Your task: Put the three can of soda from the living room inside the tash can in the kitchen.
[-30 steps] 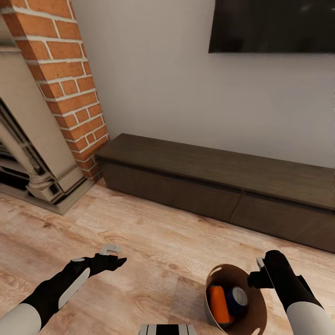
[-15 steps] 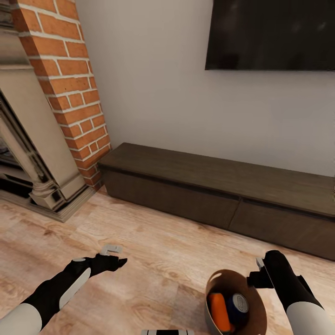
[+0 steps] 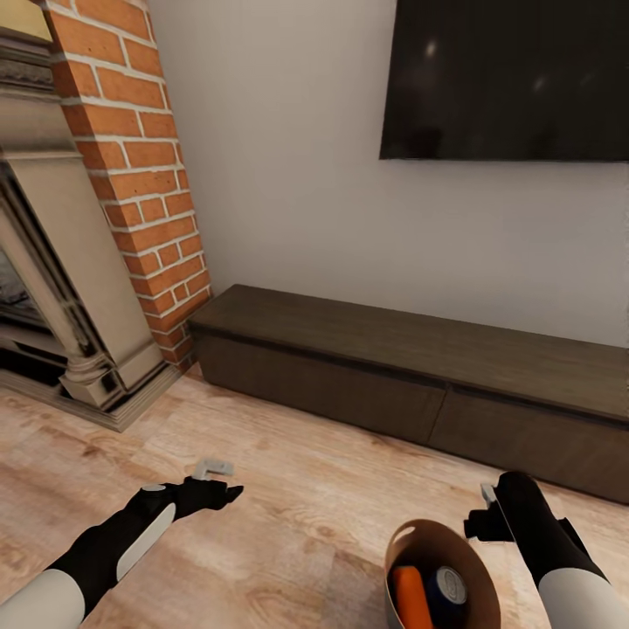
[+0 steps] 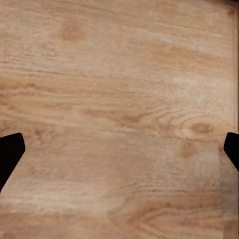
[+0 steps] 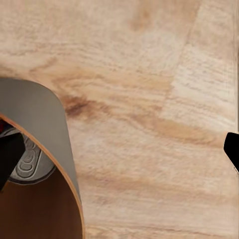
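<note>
An orange can (image 3: 408,597) and a blue can (image 3: 449,587) are seen inside the tash can (image 3: 412,538), in the living room. A third can cannot be told. Both jaws are spread open, nothing gripped.

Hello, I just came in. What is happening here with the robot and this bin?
The robot stands in the living room, facing a long dark cabinet under a wall TV, with a brick fireplace beside it. At its right gripper is the trash can, and the wrist view shows one finger inside the rim. Inside it lie an orange soda can and a dark blue soda can; a third cannot be made out. The left gripper is open over bare wood floor, holding nothing.
</note>
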Controlling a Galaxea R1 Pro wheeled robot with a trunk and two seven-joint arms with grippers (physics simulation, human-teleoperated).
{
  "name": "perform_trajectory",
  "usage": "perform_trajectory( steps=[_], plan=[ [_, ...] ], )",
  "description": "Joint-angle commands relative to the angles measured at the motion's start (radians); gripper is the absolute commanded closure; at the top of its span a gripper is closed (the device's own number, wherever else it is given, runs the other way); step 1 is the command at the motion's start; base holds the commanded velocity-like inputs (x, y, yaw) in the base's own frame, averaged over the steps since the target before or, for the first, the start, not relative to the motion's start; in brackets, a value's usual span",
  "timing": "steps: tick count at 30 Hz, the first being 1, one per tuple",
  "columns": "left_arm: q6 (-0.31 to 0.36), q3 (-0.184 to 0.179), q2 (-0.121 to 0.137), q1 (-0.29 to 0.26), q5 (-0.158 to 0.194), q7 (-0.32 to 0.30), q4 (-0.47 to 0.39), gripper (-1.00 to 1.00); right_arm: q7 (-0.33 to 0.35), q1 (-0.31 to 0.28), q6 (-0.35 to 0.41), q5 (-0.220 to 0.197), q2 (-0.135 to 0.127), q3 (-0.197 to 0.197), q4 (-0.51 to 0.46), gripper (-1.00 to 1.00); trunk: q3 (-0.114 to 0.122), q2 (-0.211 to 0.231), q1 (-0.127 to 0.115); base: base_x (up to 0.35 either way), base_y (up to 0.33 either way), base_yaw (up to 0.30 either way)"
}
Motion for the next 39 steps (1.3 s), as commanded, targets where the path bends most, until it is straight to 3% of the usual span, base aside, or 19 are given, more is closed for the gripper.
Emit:
perform_trajectory(
  steps=[1, 7, 8, 14, 19, 23, 26, 28, 32, 39],
  plan=[
    [0.000, -0.001, -0.003, 0.000, -0.001, 0.001, 0.000, -1.00, 0.000, 0.001, -0.009, 0.000, 0.000, -0.001, 0.000, -1.00, 0.004, 0.000, 0.000, 0.000, 0.000, 0.000],
    [0.002, -0.002, -0.025, 0.000, -0.009, 0.011, 0.002, -1.00, 0.000, 0.002, -0.024, -0.001, 0.001, -0.008, 0.000, -1.00, 0.027, 0.002, -0.003, 0.000, 0.000, 0.000],
    [0.002, -0.001, -0.033, 0.000, -0.012, 0.023, 0.003, -1.00, 0.000, 0.003, -0.035, 0.000, 0.003, -0.025, -0.001, -1.00, 0.031, 0.002, -0.004, 0.000, 0.000, 0.000],
    [0.008, 0.001, -0.040, 0.000, -0.013, 0.041, 0.003, -1.00, 0.003, 0.005, -0.089, -0.001, 0.007, -0.081, -0.001, -1.00, 0.050, 0.044, -0.027, 0.000, 0.000, 0.000],
    [0.009, 0.002, -0.041, 0.000, -0.013, 0.046, 0.004, -1.00, 0.011, 0.007, -0.139, -0.002, 0.008, -0.094, -0.004, -1.00, 0.066, 0.079, -0.046, 0.000, 0.000, 0.000],
    [0.010, 0.003, -0.041, 0.001, -0.013, 0.048, 0.003, -1.00, 0.054, 0.014, -0.159, -0.021, 0.008, -0.115, -0.024, -1.00, 0.078, 0.107, -0.061, 0.000, 0.000, 0.000],
    [0.011, 0.004, -0.042, 0.001, -0.013, 0.062, 0.003, -1.00, 0.122, 0.074, -0.166, -0.038, 0.008, -0.132, -0.104, -1.00, 0.087, 0.128, -0.073, 0.000, 0.000, 0.000],
    [0.011, 0.004, -0.042, 0.001, -0.013, 0.064, 0.004, -1.00, 0.126, 0.082, -0.168, -0.039, 0.008, -0.134, -0.110, -1.00, 0.094, 0.142, -0.080, 0.000, 0.000, 0.000],
    [0.010, 0.004, -0.049, 0.001, -0.013, 0.085, 0.004, -1.00, 0.126, 0.117, -0.258, -0.040, 0.009, -0.136, -0.119, -1.00, 0.106, 0.170, -0.096, 0.000, 0.000, 0.000],
    [0.009, 0.003, -0.060, 0.003, -0.015, 0.138, 0.006, -1.00, 0.123, 0.162, -0.341, -0.039, 0.012, -0.137, -0.120, -1.00, 0.128, 0.219, -0.122, 0.000, 0.000, 0.000]
  ],
)
